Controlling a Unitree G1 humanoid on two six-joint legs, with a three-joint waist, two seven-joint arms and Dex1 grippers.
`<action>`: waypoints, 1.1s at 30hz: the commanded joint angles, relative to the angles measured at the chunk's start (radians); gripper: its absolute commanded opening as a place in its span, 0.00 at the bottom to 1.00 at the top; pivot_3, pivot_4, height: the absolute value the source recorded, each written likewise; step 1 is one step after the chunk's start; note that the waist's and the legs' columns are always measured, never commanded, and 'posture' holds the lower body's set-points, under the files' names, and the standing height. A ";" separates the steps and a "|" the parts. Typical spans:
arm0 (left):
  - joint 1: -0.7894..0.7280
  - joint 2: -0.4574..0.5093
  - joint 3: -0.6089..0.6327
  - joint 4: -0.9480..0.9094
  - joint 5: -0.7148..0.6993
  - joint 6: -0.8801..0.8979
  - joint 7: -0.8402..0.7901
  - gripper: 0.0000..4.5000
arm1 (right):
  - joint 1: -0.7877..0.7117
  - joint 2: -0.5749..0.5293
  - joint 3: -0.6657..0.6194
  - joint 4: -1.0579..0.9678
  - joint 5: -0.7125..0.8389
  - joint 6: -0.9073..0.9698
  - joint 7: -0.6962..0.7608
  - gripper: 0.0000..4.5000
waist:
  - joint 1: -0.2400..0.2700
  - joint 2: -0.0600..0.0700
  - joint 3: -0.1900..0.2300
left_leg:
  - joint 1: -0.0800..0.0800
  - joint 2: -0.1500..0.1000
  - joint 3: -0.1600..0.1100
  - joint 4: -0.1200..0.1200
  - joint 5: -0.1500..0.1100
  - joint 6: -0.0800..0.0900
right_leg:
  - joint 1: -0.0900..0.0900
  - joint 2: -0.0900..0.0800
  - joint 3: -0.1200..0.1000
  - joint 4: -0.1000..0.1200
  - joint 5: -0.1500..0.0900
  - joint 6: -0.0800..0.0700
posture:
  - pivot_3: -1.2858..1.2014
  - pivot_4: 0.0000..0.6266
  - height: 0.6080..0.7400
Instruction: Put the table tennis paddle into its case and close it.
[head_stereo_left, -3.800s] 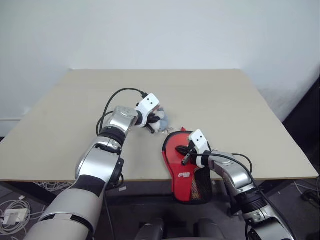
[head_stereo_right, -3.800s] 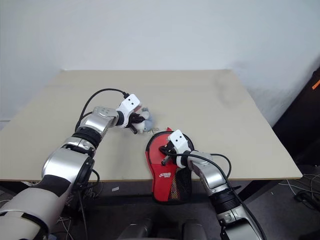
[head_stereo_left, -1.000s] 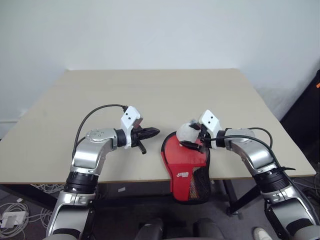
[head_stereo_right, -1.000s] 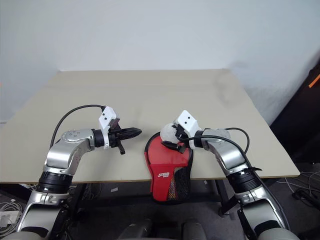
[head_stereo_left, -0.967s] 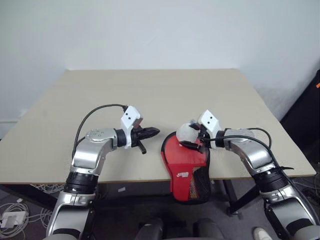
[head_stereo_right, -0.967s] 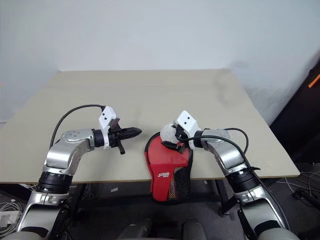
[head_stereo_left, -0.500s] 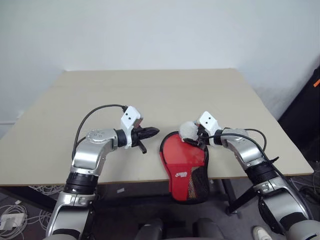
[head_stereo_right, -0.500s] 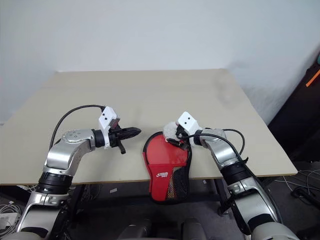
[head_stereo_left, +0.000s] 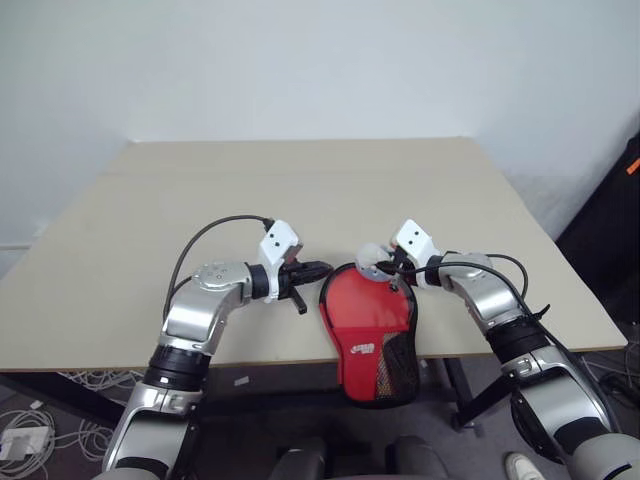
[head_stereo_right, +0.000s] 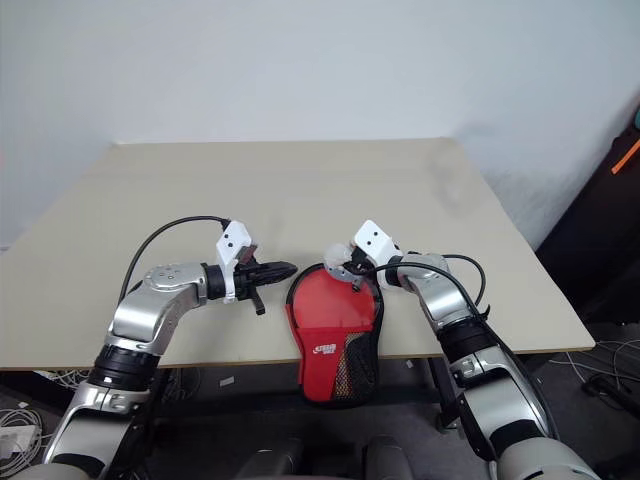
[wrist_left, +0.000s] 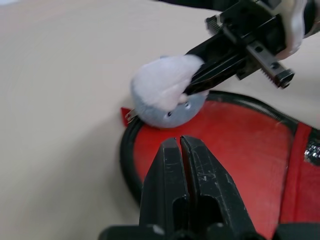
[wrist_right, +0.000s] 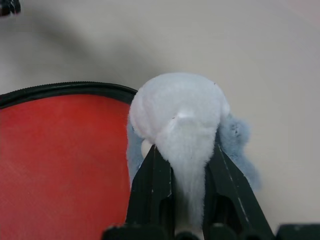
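The case (head_stereo_left: 368, 310) lies at the table's front edge, red face up, with its black mesh end hanging over the edge. My right gripper (wrist_right: 186, 150) is shut on a small white and pale blue soft wad (wrist_right: 180, 107), which it holds at the case's far rim (wrist_left: 240, 145). My left gripper (wrist_left: 180, 142) is shut with nothing in it. It points at the case's left rim and stops just short of the wad (wrist_left: 162, 90). The table tennis paddle is hidden or out of view.
The beige table (head_stereo_left: 300, 180) stretches bare behind both arms up to a white wall. Its front edge runs right under the case. A black cable loops over each forearm.
My right gripper still holds the wad at the case's far rim. My left gripper, still shut, has slid right toward the case.
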 joint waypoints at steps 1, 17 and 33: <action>-0.044 -0.027 -0.023 -0.020 -0.007 -0.031 -0.002 0.00 | -0.052 -0.010 -0.020 -0.024 -0.003 0.019 0.025 0.04 | 0.000 0.000 0.000 | 0.000 0.000 0.000 0.000 0.000 0.000 | 0.000 0.000 0.000 0.000 0.000 0.000 | 0.52 0.00 0.99; -0.005 -0.146 -0.159 0.182 0.068 -0.208 -0.018 0.00 | -0.264 0.022 -0.044 0.202 -0.013 -0.024 0.067 0.04 | -0.004 0.001 0.000 | 0.000 -0.001 0.000 0.000 0.000 0.000 | 0.000 0.000 0.000 0.000 0.003 -0.005 | 0.52 0.00 0.99; -0.037 -0.162 -0.239 0.365 0.217 -0.310 0.023 0.00 | -0.292 0.043 -0.038 0.290 -0.060 -0.083 0.083 0.04 | -0.004 0.004 -0.002 | 0.001 -0.002 0.000 0.000 0.001 0.000 | 0.000 0.000 0.000 0.000 0.003 -0.005 | 0.52 0.00 0.99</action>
